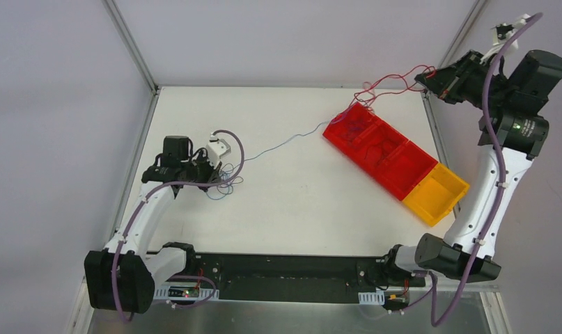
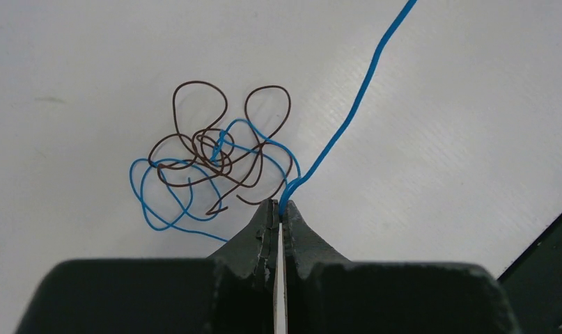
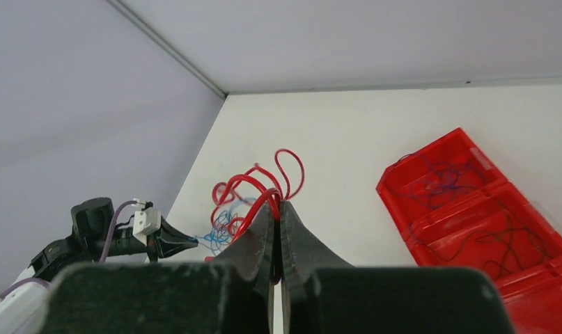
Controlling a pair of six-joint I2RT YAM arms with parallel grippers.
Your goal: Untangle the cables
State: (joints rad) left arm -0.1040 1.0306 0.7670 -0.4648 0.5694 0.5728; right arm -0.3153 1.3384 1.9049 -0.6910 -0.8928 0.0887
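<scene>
A small tangle of blue and dark brown wire (image 2: 208,156) lies on the white table by my left gripper (image 2: 281,206), which is shut on the blue wire (image 2: 354,104). That blue wire runs taut across the table (image 1: 278,145) toward the red bins. In the top view my left gripper (image 1: 219,177) sits at the tangle (image 1: 225,184) on the left. My right gripper (image 1: 424,78) is raised at the far right and shut on a curly red wire (image 1: 382,89). The red wire's loops (image 3: 257,184) stand out of the shut right gripper (image 3: 278,203).
A row of red bins (image 1: 379,149) with a yellow bin (image 1: 436,195) at its near end lies diagonally at the right; thin wires lie inside the red bins (image 3: 466,202). Grey walls and a metal frame enclose the table.
</scene>
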